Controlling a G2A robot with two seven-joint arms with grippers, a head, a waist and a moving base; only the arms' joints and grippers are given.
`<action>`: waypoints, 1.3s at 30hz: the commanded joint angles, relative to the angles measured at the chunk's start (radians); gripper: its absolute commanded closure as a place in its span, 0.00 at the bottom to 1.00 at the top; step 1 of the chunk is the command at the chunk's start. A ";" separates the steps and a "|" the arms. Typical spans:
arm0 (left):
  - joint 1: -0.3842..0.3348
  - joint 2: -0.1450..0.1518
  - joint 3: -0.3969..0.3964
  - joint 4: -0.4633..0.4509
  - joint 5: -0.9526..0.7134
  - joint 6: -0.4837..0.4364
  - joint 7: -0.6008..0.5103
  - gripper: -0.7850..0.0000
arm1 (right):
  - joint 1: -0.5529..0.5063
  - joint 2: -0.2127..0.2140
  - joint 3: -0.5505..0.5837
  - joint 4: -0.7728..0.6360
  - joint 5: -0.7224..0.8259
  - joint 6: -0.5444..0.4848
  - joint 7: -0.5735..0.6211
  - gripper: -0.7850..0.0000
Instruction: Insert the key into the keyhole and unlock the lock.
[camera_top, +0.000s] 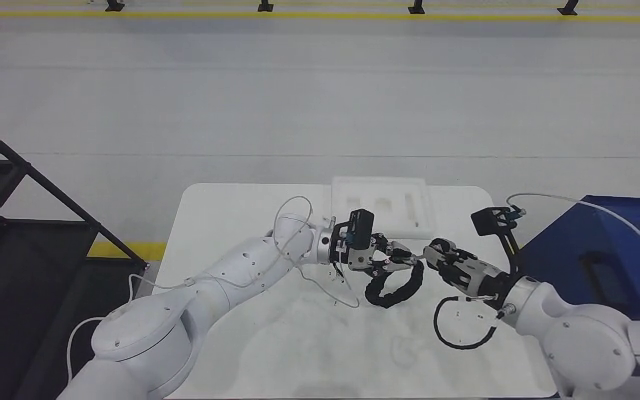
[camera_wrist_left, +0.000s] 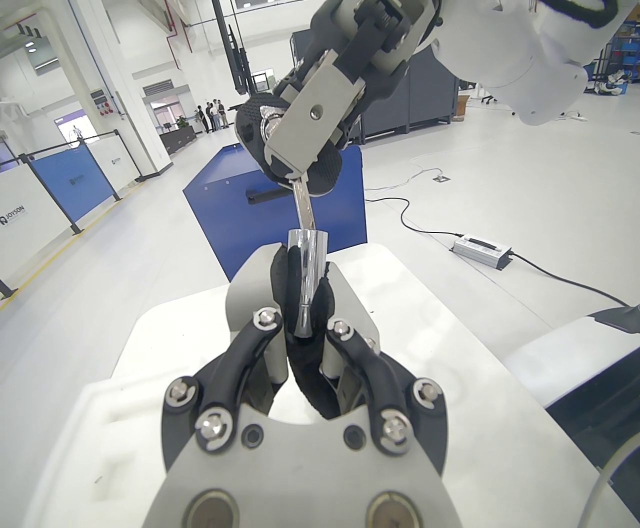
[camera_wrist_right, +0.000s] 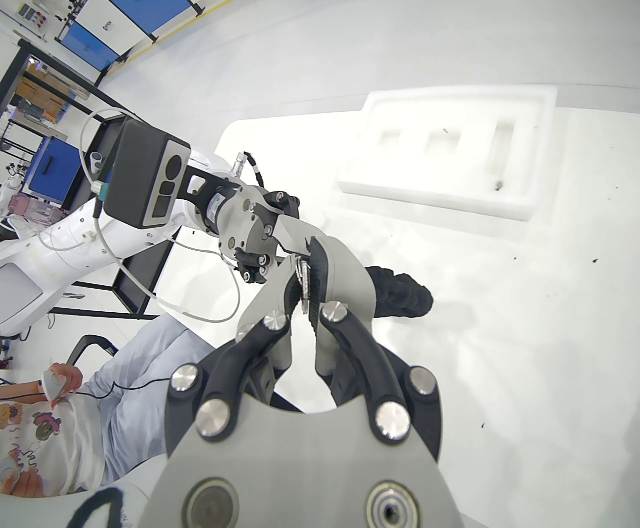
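A chrome lock cylinder (camera_wrist_left: 309, 260) with a black looped cable (camera_top: 392, 290) is held above the table's middle, and my left gripper (camera_wrist_left: 302, 272) is shut on it. My right gripper (camera_wrist_left: 295, 172) faces it end on, shut on the head of a silver key (camera_wrist_left: 305, 207). The key's blade meets the cylinder's end face at the keyhole. In the right wrist view the key (camera_wrist_right: 301, 280) sits between that gripper's pads (camera_wrist_right: 320, 280), with the black cable (camera_wrist_right: 400, 297) hanging behind. From above, the left gripper (camera_top: 382, 254) and right gripper (camera_top: 432, 252) nearly touch tip to tip.
A white foam tray (camera_top: 383, 203) with rectangular recesses lies at the table's far edge. The white table (camera_top: 230, 230) has bare room on both sides of the arms. A blue cabinet (camera_top: 590, 250) stands beside the table's right end, and a black frame (camera_top: 40, 190) to its left.
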 joint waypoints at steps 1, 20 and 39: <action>-0.003 0.001 0.007 -0.001 -0.005 0.003 0.003 1.00 | 0.002 0.000 -0.003 0.003 0.003 0.002 0.001 1.00; -0.005 0.003 0.021 0.001 -0.024 0.014 0.014 1.00 | 0.033 -0.003 -0.053 0.038 0.003 0.022 -0.015 1.00; 0.007 0.013 0.021 -0.011 -0.094 0.011 0.011 1.00 | 0.068 -0.007 -0.096 0.066 0.022 0.038 -0.030 1.00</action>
